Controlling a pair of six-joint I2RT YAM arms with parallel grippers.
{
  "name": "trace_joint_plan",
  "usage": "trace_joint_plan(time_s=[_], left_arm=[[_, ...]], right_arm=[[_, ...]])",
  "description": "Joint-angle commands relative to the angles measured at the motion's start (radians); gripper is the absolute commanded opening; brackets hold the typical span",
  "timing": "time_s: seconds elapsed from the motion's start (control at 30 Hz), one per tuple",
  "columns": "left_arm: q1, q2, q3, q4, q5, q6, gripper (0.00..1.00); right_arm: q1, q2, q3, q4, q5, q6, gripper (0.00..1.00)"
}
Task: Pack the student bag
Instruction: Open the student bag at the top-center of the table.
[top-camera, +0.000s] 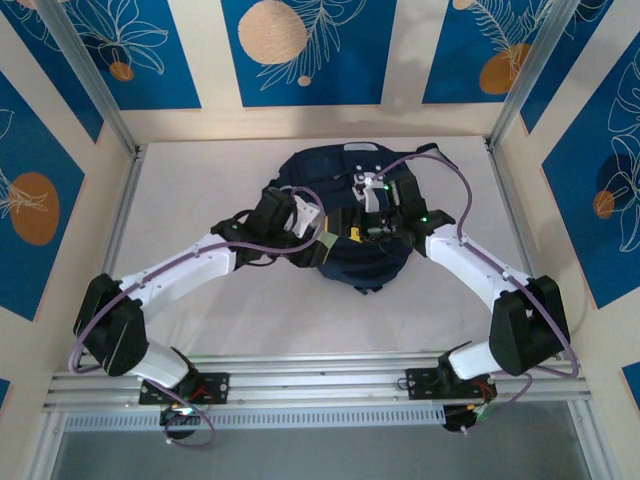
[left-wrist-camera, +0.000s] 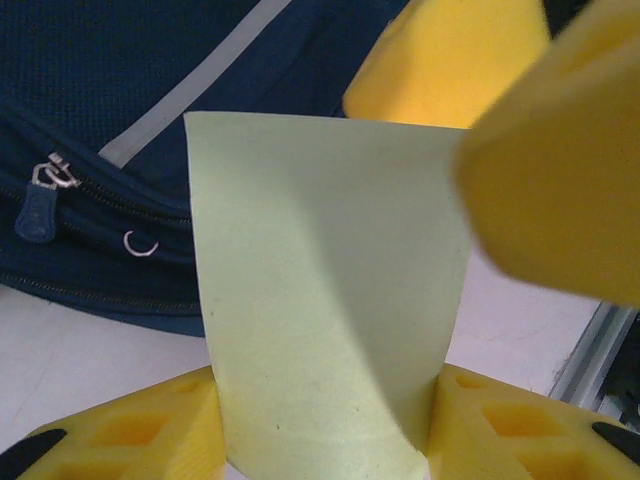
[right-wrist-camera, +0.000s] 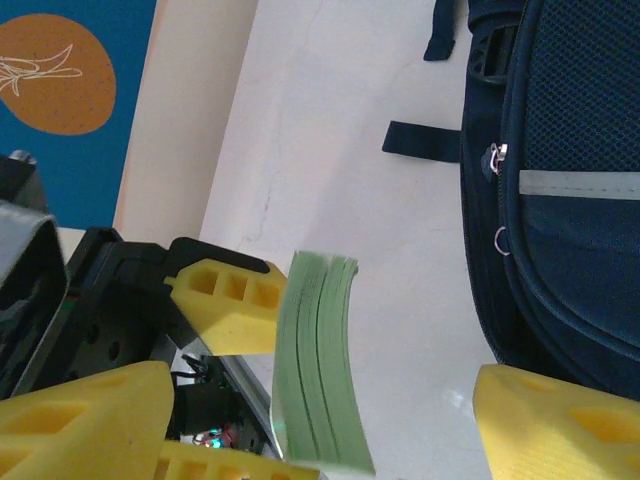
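Student bag (right-wrist-camera: 580, 250): cloth was navy, matt, with coarse mesh panels; its zip slider (left-wrist-camera: 57, 172) was bright metal. Paper pad (left-wrist-camera: 330, 300): pale green, was matt and smooth. My left jaws' pads (left-wrist-camera: 130, 430): yellow plastic, looked matt. Tabletop (right-wrist-camera: 330, 150): was white, smooth, dull.

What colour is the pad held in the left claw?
The pad is pale green, clearest in the left wrist view.

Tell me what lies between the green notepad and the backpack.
Only bare white table, seen in the right wrist view: the green notepad, held by the left gripper, sits apart from the student bag.
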Motion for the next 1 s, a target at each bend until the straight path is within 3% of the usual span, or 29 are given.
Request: trace_joint_plan(time_s=[0.0,0.2,0.33,0.4,0.53,0.6,0.77,0.97], left_arm=[[-0.014,-0.02,0.015,0.033,0.029,0.022,0.49],[-0.016,-0.002,0.019,0.024,0.001,0.021,0.49],[-0.017,0.004,0.022,0.028,-0.02,0.02,0.51],[-0.016,0.009,0.026,0.028,-0.03,0.015,0.59],[-0.017,0.019,0.039,0.018,-0.056,0.017,0.93],[-0.016,0.033,0.052,0.003,-0.083,0.039,1.0],[-0.028,0.118,0.116,-0.019,-0.16,0.113,0.99],[-0.1,0.264,0.26,-0.038,-0.275,0.248,0.93]], right_arm=[[-0.005,0.012,-0.005,0.022,-0.05,0.011,0.74],[-0.021,0.017,-0.019,0.033,-0.105,0.025,0.32],[-0.031,0.004,-0.037,0.037,-0.128,0.029,0.16],[-0.039,-0.005,-0.046,0.033,-0.13,0.03,0.09],[-0.08,-0.043,-0.066,0.018,-0.117,0.03,0.04],[-0.118,-0.071,-0.071,-0.014,-0.102,0.015,0.05],[-0.272,-0.171,-0.094,-0.127,-0.023,-0.015,0.05],[-0.524,-0.31,-0.169,-0.197,0.01,0.008,0.06]])
